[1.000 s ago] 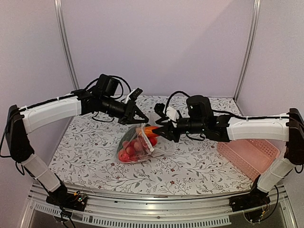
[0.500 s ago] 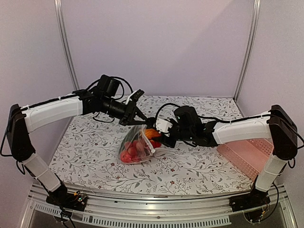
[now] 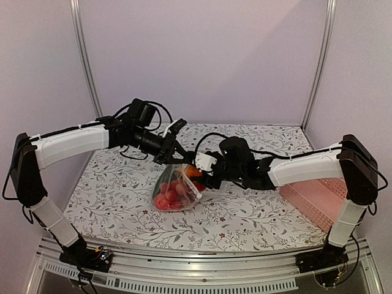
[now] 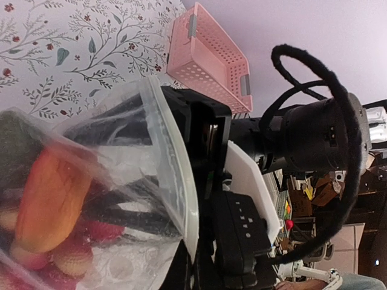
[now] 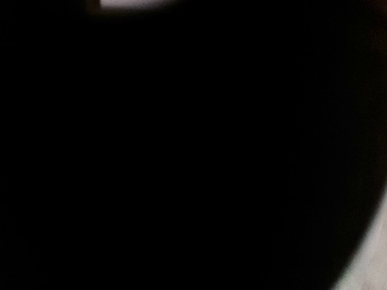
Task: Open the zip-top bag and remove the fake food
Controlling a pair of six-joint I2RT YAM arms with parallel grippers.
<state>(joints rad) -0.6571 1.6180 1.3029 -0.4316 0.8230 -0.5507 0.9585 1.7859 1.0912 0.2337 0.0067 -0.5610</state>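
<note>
Top external view: left tool (image 3: 173,157) clamps the limp, slippery zip-top bag (image 3: 173,191) at its rim, the soundest hold; right tool (image 3: 201,173) is part open at the bag's mouth.

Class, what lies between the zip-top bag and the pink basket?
The right arm's wrist, above floral tablecloth, separates zip-top bag from pink basket; top external view shows it.

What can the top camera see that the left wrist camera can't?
Only the top view shows the left tool holding up the zip-top bag by its top edge, with the whole bag hanging below. Only the left wrist view shows, close up, the orange piece pressed against the plastic. Both show the bag, the pink basket, the flowery table and the right tool at the bag's mouth.
</note>
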